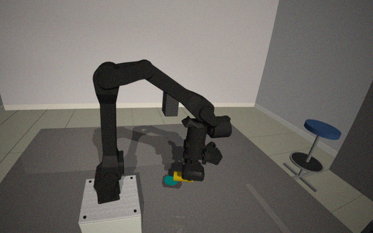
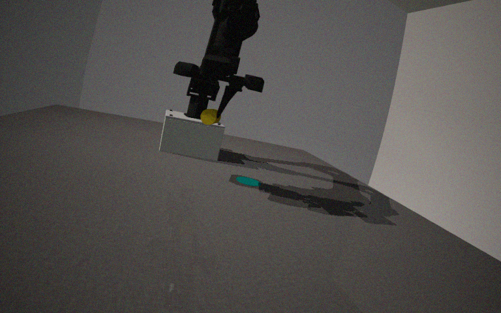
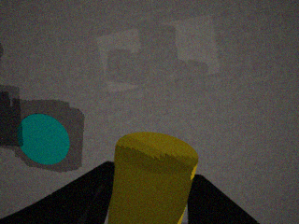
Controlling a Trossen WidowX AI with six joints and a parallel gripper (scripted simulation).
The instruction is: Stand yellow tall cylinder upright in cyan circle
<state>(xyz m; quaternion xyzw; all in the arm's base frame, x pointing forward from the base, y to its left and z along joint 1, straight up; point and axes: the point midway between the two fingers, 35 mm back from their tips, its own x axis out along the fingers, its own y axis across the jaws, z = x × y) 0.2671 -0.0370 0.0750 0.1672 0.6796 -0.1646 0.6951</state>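
We take the cyan circle (image 1: 170, 180) (image 2: 248, 180) (image 3: 44, 139) as our landmark; it lies flat on the dark grey surface (image 1: 214, 206) (image 2: 147, 228) (image 3: 252, 107), a patch of shadow around it. Above that surface and off to one side of the circle, we have the yellow cylinder (image 1: 178, 176) (image 2: 210, 116) (image 3: 151, 182) in the air, lying over on its side rather than upright. In the top view its near end overlaps the circle's edge, though the exterior view shows it well clear of the circle — up in front of the pale base block (image 1: 111, 214) (image 2: 191, 138). Our gripper (image 2: 209, 115) (image 3: 152, 177) has its fingers partly open, stopped against the cylinder's sides, one on each side of it in the wrist view, so we have it firmly held. The black arm (image 1: 167, 79) (image 2: 225, 40) rises from the block, which stands to the left of the circle in the top view, arches over, and comes down on the circle's right. Its shadow falls across the surface beyond the circle in that same view. Farther off to the circle's right, a stool with a blue seat (image 1: 322, 129) stands on the tiled floor (image 1: 263, 134) — well apart from our work.
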